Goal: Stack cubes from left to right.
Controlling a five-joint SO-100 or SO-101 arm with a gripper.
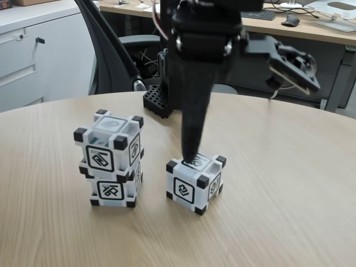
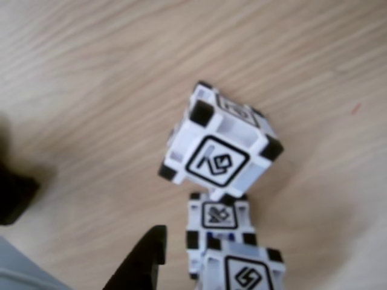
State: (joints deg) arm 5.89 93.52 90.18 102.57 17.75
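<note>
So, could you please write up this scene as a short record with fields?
surface: round wooden table
stack: two cubes, upper cube resting on lower cube, slightly offset
single cube: third cube alone to the right of the stack in the fixed view
gripper: gripper with its tip at the third cube's top; open or shut unclear
background: office chair, desk

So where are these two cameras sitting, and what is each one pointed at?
Fixed view: stands at the table's near edge, facing the office behind; the arm drops its gripper onto the single cube, beside the two-cube stack.
Other view: looks steeply down at the tabletop, apparently from on the arm; one black finger enters from below.
Shared: the single cube and the stack.
</note>
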